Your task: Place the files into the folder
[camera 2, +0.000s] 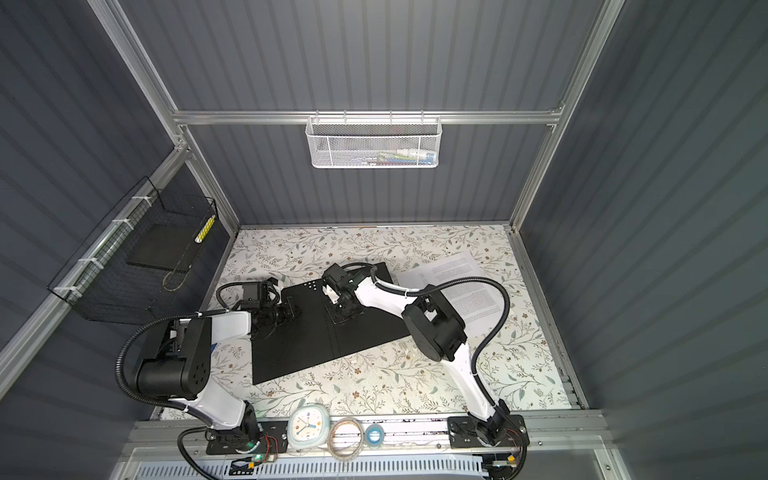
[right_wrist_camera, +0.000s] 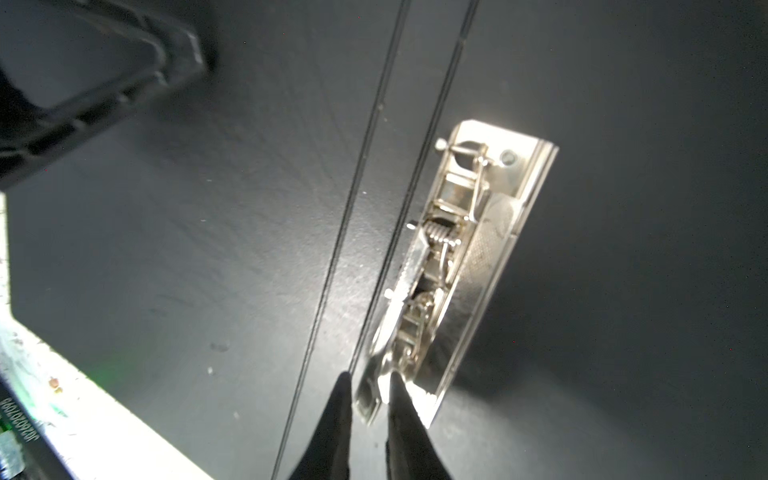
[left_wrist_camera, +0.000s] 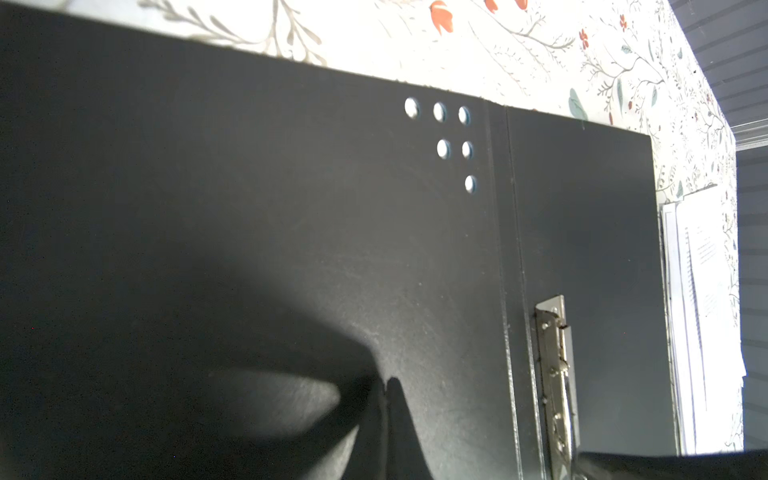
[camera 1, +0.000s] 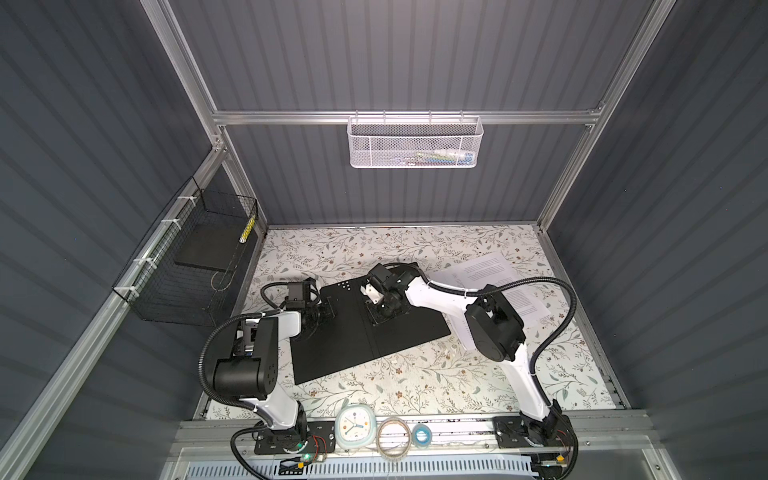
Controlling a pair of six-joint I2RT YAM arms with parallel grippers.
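Note:
The folder lies open on the floral table, black inside up, in both top views. My left gripper is shut with nothing in it, its tips down on the left cover. My right gripper reaches across to the spine. It is closing on the end of the lever of the metal clip. The files, white printed sheets, lie on the table just right of the folder, partly under my right arm.
A black wire basket hangs on the left wall and a white mesh basket on the back wall. A clock and tape rolls sit on the front rail. Several punched holes mark the left cover.

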